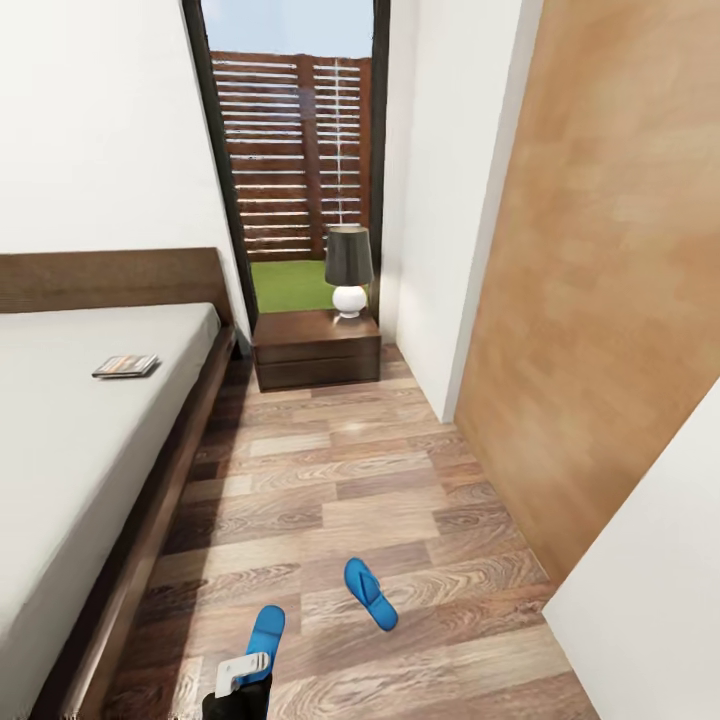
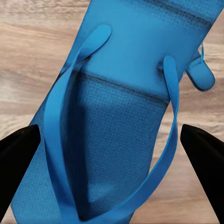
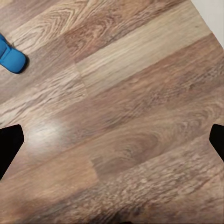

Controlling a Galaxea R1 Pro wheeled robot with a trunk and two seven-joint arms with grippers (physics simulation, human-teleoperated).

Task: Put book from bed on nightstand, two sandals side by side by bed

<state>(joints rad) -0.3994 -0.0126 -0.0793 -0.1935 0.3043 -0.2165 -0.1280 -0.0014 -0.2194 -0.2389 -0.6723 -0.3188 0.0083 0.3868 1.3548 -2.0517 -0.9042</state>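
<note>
My left gripper (image 2: 112,140) hangs wide open over a bright blue flat-soled flip-flop (image 2: 116,116). Its long axis runs lengthwise between my fingers. My right gripper (image 3: 112,140), also wide, faces the wood-plank floor (image 3: 140,116).

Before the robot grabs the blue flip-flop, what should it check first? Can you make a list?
1. Left gripper open: ok, fingers spread wide.
2. Near sandal between the fingers: ok, it lies centred under them.
3. Fingers low enough to close: cannot tell.
4. Other sandal lying beside it: not ok, apart and angled differently.
5. Floor beside the bed free for the pair: ok.
6. Book on the nightstand: not ok, it lies on the bed.
</note>
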